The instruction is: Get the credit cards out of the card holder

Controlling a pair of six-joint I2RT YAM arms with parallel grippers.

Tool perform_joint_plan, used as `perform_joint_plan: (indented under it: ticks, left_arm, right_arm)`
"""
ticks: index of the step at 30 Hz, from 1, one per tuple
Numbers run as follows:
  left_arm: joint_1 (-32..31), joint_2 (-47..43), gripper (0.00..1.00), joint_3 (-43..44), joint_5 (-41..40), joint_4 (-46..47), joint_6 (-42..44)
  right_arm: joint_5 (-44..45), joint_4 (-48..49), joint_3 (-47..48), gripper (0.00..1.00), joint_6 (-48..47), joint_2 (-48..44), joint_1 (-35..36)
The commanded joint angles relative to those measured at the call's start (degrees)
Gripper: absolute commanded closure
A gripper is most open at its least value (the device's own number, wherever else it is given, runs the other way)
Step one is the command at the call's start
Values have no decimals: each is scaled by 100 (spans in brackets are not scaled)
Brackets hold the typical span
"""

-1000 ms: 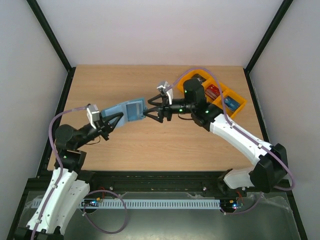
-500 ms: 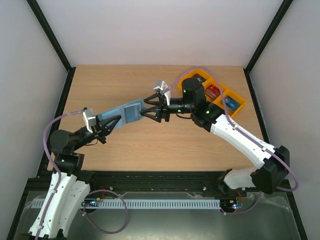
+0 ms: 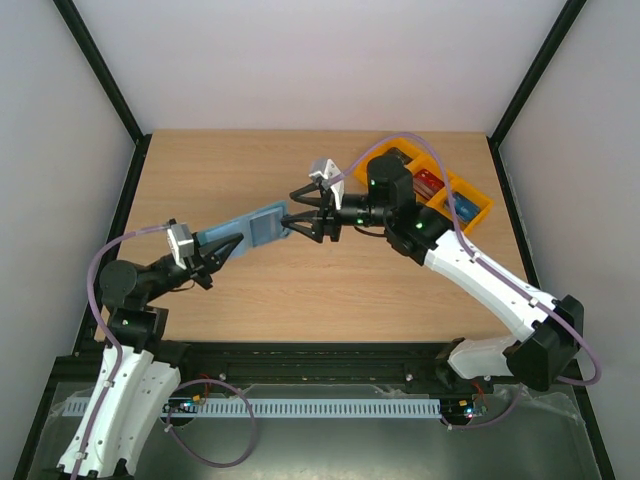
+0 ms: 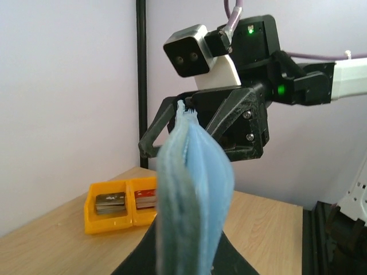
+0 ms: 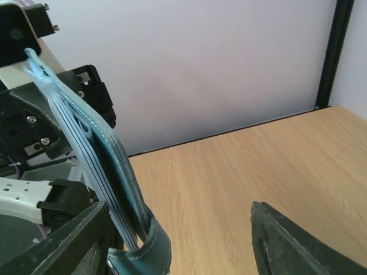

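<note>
The teal-blue folding fabric card holder (image 3: 255,226) hangs in the air above the light wooden table (image 3: 300,290), left of centre, spanning the gap between the two arms. The left gripper (image 3: 226,244) is clamped on its near end. The right gripper (image 3: 298,213) stands spread wide at its far end.

The top view shows a paler pocket panel facing up. The left wrist view shows the holder edge-on and bulging slightly, and the right wrist view shows stitched, layered pockets. Whether cards sit inside cannot be told.

The orange plastic three-compartment tray (image 3: 478,215) sits near the far right edge, well apart from the holder. It holds a red card (image 3: 428,183) and a blue card (image 3: 461,205).
</note>
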Motion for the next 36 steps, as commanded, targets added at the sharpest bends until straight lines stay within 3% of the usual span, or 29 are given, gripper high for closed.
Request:
perform_joint_plan:
  ticks: [1,10,17,25,36]
  left_arm:
    - [32,-130,98,102,92,-114,666]
    - [32,-48,98,29,59,283,297]
    - [32,-61,98,47,-33,186,233]
    - [32,-46,98,9,-17,328,98]
    - [32,-35,98,-94,-172,441,-59]
  right_arm:
    - [359,-526,312,36,-767,-440,7]
    - [-185,-135,-9,34,-167,-438,72]
    - [-476,-524,-160,25,-429,-524,127]
    - [-221,276,-280,60,254,-368,188]
    - [-601,52,-201,32,144,-149,483]
